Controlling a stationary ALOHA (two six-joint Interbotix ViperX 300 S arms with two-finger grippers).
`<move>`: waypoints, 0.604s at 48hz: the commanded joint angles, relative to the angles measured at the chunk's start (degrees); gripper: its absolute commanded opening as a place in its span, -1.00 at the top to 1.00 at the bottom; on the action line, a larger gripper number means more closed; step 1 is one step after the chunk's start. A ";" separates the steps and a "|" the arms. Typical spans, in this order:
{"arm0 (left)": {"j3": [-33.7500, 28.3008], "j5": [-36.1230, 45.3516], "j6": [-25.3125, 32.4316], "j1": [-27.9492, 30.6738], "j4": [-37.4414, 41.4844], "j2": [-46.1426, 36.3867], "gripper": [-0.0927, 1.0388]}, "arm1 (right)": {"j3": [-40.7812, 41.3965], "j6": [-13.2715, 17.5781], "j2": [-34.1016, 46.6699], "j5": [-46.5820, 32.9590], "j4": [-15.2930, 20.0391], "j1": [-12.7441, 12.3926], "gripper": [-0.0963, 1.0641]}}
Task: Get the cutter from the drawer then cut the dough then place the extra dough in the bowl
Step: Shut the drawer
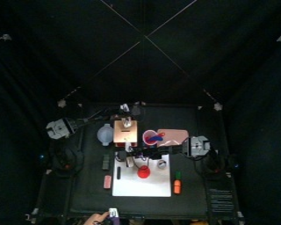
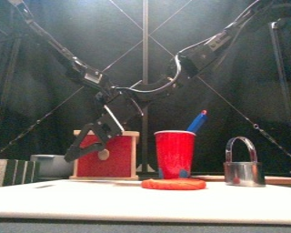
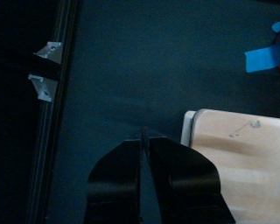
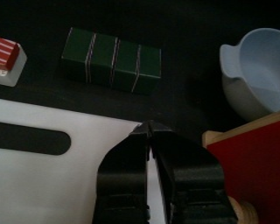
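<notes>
A flat red dough disc (image 2: 173,184) lies on the white cutting board (image 2: 63,200), in front of the red cup (image 2: 176,153). The metal cutter (image 2: 242,162) stands upright to the right of the cup, apart from both grippers. The wooden box (image 1: 123,134) with its red drawer front (image 2: 109,157) sits behind the board's left part. My right gripper (image 4: 149,129) reaches past the middle and hangs shut over the board's edge (image 4: 73,175) just before the drawer front (image 4: 254,166), holding nothing. My left gripper (image 3: 143,134) is shut and empty above the table beside the box top (image 3: 241,166).
The blue-grey bowl (image 4: 262,70) stands left of the box. A dark green sushi roll (image 4: 111,59) and a red-and-white striped toy (image 4: 3,57) lie on the table left of the board. An orange toy (image 1: 177,185) lies at the board's right edge.
</notes>
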 commanded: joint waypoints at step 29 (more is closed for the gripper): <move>-3.69 -2.55 -0.88 -2.46 -0.88 -2.37 -0.06 | 1.93 0.44 -12.57 -0.09 0.53 5.10 0.36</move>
